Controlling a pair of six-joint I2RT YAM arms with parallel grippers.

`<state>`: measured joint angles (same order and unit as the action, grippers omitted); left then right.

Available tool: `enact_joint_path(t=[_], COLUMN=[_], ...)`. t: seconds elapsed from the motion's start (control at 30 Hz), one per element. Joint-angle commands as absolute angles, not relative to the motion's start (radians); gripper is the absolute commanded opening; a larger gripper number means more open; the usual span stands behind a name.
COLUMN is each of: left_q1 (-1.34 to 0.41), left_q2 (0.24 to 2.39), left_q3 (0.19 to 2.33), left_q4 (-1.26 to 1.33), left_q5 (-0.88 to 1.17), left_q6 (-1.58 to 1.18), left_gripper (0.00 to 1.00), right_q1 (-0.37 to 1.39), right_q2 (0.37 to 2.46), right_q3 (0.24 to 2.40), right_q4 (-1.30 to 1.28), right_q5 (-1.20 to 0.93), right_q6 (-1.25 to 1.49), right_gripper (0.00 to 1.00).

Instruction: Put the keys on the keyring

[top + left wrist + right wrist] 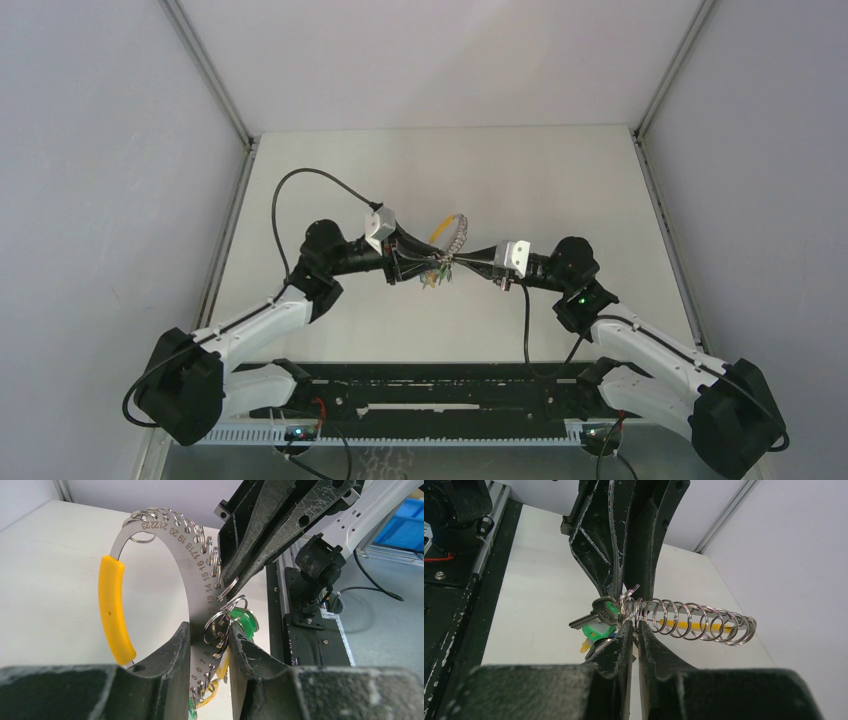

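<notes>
1. Keyring (192, 565): hanging up off the table (560, 180), between my two tools.
2. Left tool (209, 634) is clamped on its flat steel plate. Stiff, light, decent hold.
3. Right tool (634, 629) is pinched onto one tiny split ring (228, 586). It looks springy and slippery, so grip the wire edge.
4. The keys? Can't spot a loose one.

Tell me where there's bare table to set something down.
White tabletop is bare beyond the left gripper and right gripper toward the back wall, and between them and the black rail. Crowded where they meet at the silvery yellow-banded keyring.
</notes>
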<state>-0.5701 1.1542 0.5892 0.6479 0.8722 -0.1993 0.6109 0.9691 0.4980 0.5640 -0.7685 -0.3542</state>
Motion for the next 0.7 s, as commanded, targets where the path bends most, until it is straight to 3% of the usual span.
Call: enact_joint_path(t=[0.0, 0.23, 0.37, 0.67], left_q1=[-0.585, -0.588, -0.588, -0.589], left_q2=[1.141, 1.147, 1.152, 1.158], left_q3=[0.583, 0.585, 0.584, 0.569], left_q4=[0.723, 0.721, 0.714, 0.603], left_q5=[0.899, 0.904, 0.9, 0.802], left_q6=[-0.189, -0.186, -0.177, -0.063], left_gripper=[0.04, 0.05, 0.06, 0.15], right_q1=[0.611, 0.612, 0.613, 0.603], right_q2=[0.969, 0.974, 0.976, 0.981], right_q3=[0.531, 0.535, 0.539, 0.609], right_q4=[0.569, 0.57, 0.558, 0.313], right_q5=[-0.779, -0.789, -0.793, -0.711], right_q6=[-0.328, -0.33, -0.336, -0.373], right_gripper=[0.08, 0.08, 0.0, 0.0])
